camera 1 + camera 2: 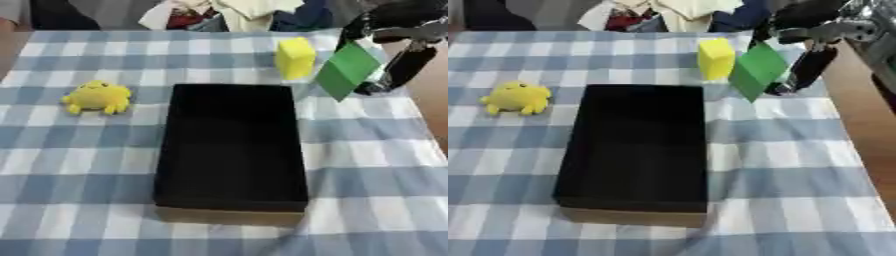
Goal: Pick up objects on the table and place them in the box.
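Beyond the box's [232,150] far right corner, the right hand [398,60] pinches a tilted green block [347,70].

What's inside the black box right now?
Nothing visible: the black box shows only a dark interior. The yellow toy and yellow block sit outside it on the table; the right hand holds the green block beside it.

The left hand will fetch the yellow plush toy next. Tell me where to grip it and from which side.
Grip the yellow plush toy across its round body, coming down from above. It lies alone on the tablecloth, left of the black box, with small limbs poking out low that give poor hold.
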